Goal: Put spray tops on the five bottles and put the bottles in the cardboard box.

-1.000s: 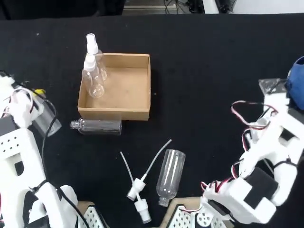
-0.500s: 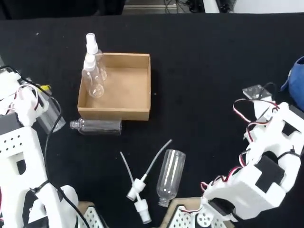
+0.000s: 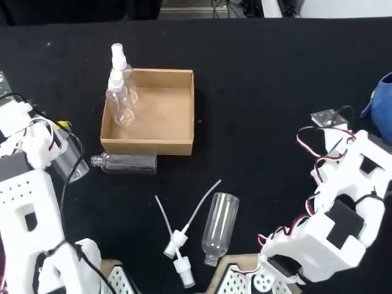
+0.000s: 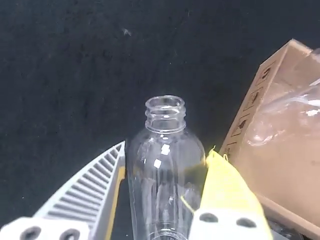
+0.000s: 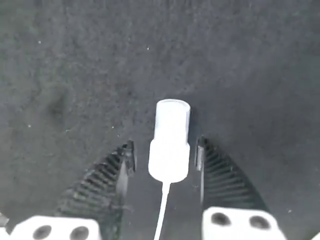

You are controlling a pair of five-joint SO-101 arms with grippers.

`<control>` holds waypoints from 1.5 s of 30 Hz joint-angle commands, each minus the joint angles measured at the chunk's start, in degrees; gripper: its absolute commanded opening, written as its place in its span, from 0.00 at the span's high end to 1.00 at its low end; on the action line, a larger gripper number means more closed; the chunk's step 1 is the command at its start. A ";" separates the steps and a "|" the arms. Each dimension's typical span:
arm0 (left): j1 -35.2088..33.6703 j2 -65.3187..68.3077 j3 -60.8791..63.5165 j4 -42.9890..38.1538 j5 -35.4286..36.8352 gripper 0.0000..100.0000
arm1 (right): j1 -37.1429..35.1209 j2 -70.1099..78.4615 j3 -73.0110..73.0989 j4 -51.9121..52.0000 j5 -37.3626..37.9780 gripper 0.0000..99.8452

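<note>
Left gripper (image 4: 166,150): jaws closed onto the body of an uncapped bottle (image 4: 165,125), clear plastic, threaded neck sticking out past the fingertips. Judged reason for the grip: the neck stays free so a top can go on. In the high view this gripper sits at the left edge of the frame, just left of the box's lower left corner.

Right gripper (image 5: 165,147): jaws drawn in narrow on either side of a white spray top (image 5: 170,137), nozzle end out, dip tube running back between the fingers. Thin dark gaps show at the fingertips, and the top still lies on the black table (image 3: 275,73), so I judge it not yet held. Nozzle-out is the wrong way round for feeding the tube into a neck; expect a re-orient or a transfer first. In the high view this arm is at the right of the frame, well apart from the left one.

Cardboard box (image 3: 147,146): upper left of centre, open, two bottles standing upright in its left end.

Count, bottles: 5
- capped bottle (image 3: 120,105) in the box
- second capped bottle (image 3: 118,58) behind it, at the box's upper left corner
- lying bottle (image 3: 125,163), uncapped, just below the box's front wall
- second lying bottle (image 3: 219,228), uncapped, lower centre
- the one in the left gripper

Count, spray tops: 5
- two on the boxed bottles
- loose spray top (image 3: 173,245) and second loose spray top (image 3: 184,268), lower centre, tubes crossing, just left of the second lying bottle
- the one between the right gripper's jaws

Status by judgement: two of five done, third pairing under way
</note>
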 commanded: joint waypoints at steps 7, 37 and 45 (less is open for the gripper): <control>4.26 -24.97 9.36 -1.58 -0.18 0.97 | 2.11 -2.24 0.92 -2.11 2.90 0.83; 11.21 -31.12 14.64 -4.13 0.00 0.97 | -4.04 -6.73 -0.40 -2.46 -3.69 0.99; 14.46 -31.21 20.18 -9.67 -0.26 0.97 | -11.08 -19.03 -5.76 7.47 -13.89 0.99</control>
